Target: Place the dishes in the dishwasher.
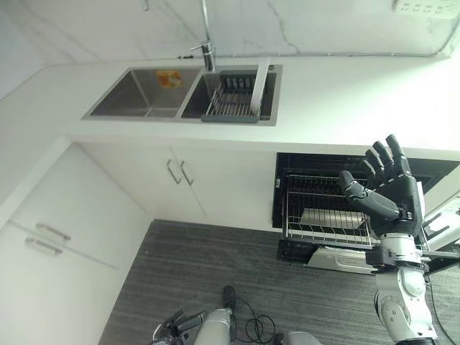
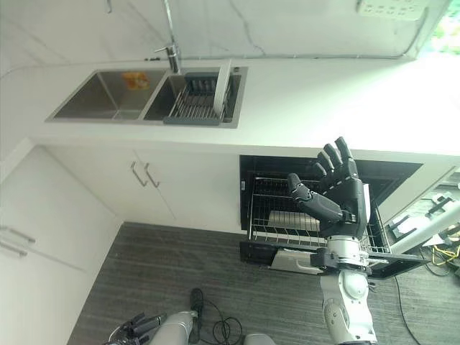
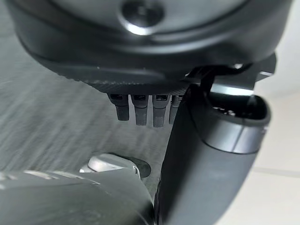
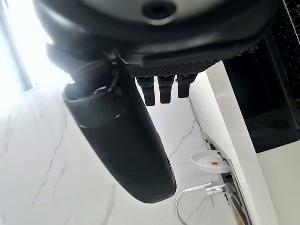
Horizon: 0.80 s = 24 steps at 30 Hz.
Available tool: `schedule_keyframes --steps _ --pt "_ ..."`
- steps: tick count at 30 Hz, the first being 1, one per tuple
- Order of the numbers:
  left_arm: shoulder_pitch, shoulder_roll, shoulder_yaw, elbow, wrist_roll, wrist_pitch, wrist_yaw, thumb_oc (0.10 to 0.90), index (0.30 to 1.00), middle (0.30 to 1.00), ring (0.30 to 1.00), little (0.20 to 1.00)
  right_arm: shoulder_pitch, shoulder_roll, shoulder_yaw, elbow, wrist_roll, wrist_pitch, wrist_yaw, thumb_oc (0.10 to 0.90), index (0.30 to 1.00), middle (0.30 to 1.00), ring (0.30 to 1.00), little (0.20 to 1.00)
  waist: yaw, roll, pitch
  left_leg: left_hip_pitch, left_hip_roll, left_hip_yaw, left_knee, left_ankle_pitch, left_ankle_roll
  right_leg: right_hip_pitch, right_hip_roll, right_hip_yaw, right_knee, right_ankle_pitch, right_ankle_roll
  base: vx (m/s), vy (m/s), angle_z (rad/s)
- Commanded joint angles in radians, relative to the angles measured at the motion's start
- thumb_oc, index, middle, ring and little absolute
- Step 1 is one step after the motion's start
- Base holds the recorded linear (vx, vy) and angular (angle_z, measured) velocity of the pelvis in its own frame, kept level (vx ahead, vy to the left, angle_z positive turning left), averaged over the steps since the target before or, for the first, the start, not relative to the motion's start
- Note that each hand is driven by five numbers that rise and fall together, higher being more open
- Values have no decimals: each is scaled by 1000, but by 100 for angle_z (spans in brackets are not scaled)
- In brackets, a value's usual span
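Note:
A white plate stands on edge at the right end of a grey dish rack in the right basin of the sink. Under the counter the dishwasher is open, its wire rack pulled out with a white dish lying in it. My right hand is raised in front of that rack, open, fingers spread and holding nothing. My left hand hangs low over the floor, open and empty, far from the sink. In the right wrist view the plate shows beside the tap.
A tall tap rises behind the sink. White cabinet doors with handles run under the counter left of the dishwasher. The wide white countertop stretches right of the sink. Grey wood floor lies below.

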State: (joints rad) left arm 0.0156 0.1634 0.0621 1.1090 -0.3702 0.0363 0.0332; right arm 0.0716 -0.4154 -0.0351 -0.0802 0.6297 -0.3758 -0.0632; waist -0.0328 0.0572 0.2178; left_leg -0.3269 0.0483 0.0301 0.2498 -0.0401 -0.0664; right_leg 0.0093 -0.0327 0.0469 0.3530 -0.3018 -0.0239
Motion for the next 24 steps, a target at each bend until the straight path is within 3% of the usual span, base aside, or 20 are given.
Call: schedule_keyframes --steps 1,6,12,14,16,18,24 --pt "118 18 -79 71 111 85 1 800 900 900 900 900 -85 -34 -66 -132 10 -66 14 800 900 900 900 900 -4 -25 -24 66 -19 45 50 -77 46 -1 -22 -111 -53 25 99 367 331 -109" --pt "76 50 -123 81 127 121 -13 800 900 900 900 900 -80 -18 -79 -150 -2 -68 -28 800 900 900 900 900 -28 -12 -36 111 -50 52 50 -135 103 -19 -54 -139 -53 52 111 209 201 -23" --pt "56 68 -155 65 143 140 -21 800 900 900 900 900 -56 17 -89 -156 -25 -71 -31 800 900 900 900 900 -55 8 -42 153 -62 70 50 -179 142 -23 -39 -174 -47 138 132 141 153 -8" --pt "58 65 -163 63 140 141 -9 800 900 900 900 900 -47 26 -92 -153 -21 -65 -17 800 900 900 900 900 -53 3 -45 168 -64 103 50 -193 152 -37 -39 -224 4 155 137 104 123 -16" --pt "60 62 -160 57 124 147 6 800 900 900 900 900 -50 31 -86 -153 -24 -59 -5 800 900 900 900 900 -45 1 -45 181 -60 134 50 -203 156 -52 -53 -272 32 164 141 57 84 -49" --pt "61 57 -149 60 126 157 11 800 900 900 900 900 -61 27 -75 -136 -24 -74 7 800 900 900 900 900 -45 -3 -33 206 -56 147 50 -218 146 -88 -39 -309 -31 160 131 58 -11 -84" --pt "77 45 -160 66 139 159 9 800 900 900 900 900 -59 4 -86 -134 -9 -89 30 800 900 900 900 900 -49 -31 -31 219 -78 140 50 -220 123 -151 -38 -299 -53 138 122 22 -98 -14"
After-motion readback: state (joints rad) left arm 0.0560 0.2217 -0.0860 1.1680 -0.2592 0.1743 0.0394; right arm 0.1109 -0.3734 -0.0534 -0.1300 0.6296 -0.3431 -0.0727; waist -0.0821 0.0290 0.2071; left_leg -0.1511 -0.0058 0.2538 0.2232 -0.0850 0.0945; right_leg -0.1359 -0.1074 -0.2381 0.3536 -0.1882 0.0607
